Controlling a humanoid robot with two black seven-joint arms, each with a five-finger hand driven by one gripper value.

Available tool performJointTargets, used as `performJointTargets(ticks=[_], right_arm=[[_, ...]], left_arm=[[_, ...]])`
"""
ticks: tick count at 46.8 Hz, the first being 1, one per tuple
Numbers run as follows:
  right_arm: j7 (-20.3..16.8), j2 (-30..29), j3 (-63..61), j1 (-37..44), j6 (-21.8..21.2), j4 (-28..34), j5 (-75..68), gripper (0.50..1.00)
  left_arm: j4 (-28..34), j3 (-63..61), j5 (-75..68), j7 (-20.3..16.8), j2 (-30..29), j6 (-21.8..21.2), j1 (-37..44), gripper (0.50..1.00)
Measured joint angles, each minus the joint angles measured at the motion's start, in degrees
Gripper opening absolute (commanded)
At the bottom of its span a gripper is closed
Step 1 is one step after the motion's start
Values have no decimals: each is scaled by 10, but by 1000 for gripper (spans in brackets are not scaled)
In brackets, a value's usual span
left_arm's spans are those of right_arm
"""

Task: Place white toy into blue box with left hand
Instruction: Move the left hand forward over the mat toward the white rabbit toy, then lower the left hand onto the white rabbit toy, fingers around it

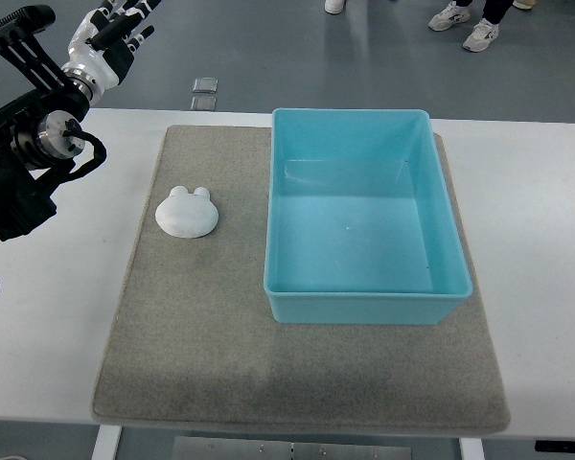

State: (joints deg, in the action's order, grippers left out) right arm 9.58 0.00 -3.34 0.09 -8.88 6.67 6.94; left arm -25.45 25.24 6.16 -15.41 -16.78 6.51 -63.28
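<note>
Toy [186, 212]: white, rounded, two small ears on its far edge. Lies flat on the grey mat [211, 364], left of the box [364, 307] and clearly apart from it. Nothing touches it.

Box: blue, open top, empty, sits on the right half of the mat. Its near-left wall stands between the toy and the inside.

Left hand [110, 38]: up at the far left corner, above the table's [537, 240] far edge, well away from the toy. Fingers spread and relaxed, holding nothing. The dark forearm comes in along the left edge. Right hand not seen.

Step in hand, as judged: the reach. Grasp not yet begun.

Notes for doing it well:
- Bring the hand down over the toy from above, fingers kept wide until they straddle the body.
- The toy is low and domed; a pinch near the top would likely slip. Close low on its flanks, close to the mat.
- Mat looks soft, so fingertips can press in slightly to get under the curve.
- Lift clear above the box rim before moving right, or the toy may knock the wall.
- Release over the middle of the box, low, so it does not bounce.

Shoes of people show at the far top edge; no bearing on the work.
</note>
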Motion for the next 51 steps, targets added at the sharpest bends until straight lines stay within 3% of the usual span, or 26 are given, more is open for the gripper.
performJointTargets(ticks=[7,38,44,51], right_arm=[[0,0,0,0,0,0,0,936],[0,0,0,0,0,0,0,936],[0,0,0,0,0,0,0,936],[0,0,0,0,0,0,0,936]], left_arm=[[-11,-27,-52,3,-10,0,-7,969],[-235,-185,-367,5,-172,13,-34,986],[-249,-212,-421,5,-185,14,-54,986],[-270,-215,-480,5,-209,58,-71,984]])
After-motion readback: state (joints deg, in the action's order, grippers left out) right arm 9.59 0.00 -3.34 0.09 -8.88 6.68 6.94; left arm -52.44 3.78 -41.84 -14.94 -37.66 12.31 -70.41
